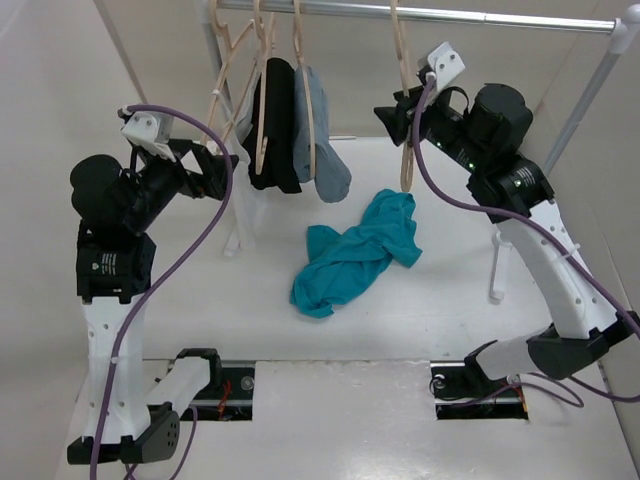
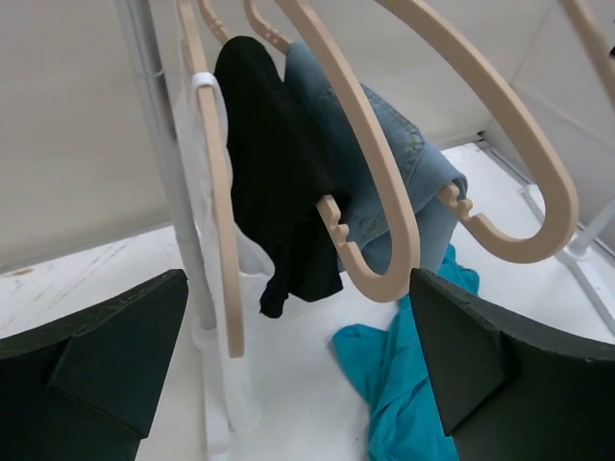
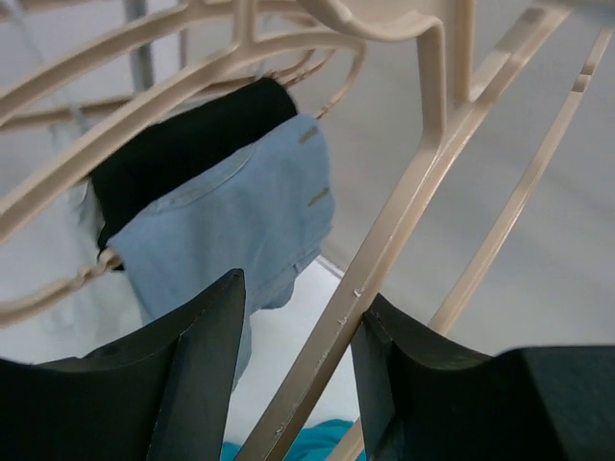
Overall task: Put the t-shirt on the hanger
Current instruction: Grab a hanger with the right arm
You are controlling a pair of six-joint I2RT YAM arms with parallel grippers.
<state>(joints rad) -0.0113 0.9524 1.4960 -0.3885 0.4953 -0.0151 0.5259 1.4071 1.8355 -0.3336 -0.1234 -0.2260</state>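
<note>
The teal t-shirt lies crumpled on the surface between the two raised arms. Beyond it, the left claw gapes wide and empty, facing the black garment. The right claw, half-open, straddles the hanger on the rail. One finger touches the hanger, but I cannot tell whether it truly grips.

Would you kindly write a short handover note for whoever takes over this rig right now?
Left gripper: open, empty, raised near the black garment on the rack.
Right gripper: raised at the rail, the hanger bar between its fingers; I cannot tell if it is clamped.
T-shirt: crumpled on the table, neither gripper touching it.
Done: nothing is on the hanger yet.
Left: bring the hanger and t-shirt together and thread the shirt on.
</note>
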